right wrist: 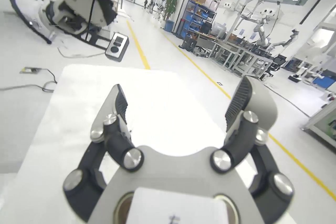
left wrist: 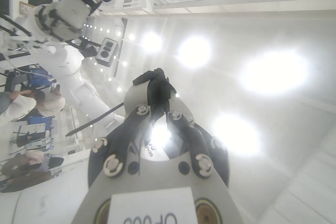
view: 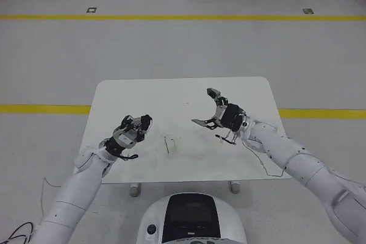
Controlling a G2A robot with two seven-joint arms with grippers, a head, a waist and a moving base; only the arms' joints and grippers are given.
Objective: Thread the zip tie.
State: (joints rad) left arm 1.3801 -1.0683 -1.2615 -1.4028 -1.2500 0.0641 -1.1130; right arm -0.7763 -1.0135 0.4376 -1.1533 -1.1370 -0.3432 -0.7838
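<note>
Left wrist view: fingers seemingly pinch zip tie; right fingers spread.

A white bench with rounded corners carried one thin, dark, bent zip tie, lying between its middle and the robot-side edge.

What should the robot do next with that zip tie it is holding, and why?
Probably bring the right gripper across to the free end of the zip tie and pinch it. The left gripper is shut on the tie, its tail sticks out loose, and the right gripper is open and empty.
</note>
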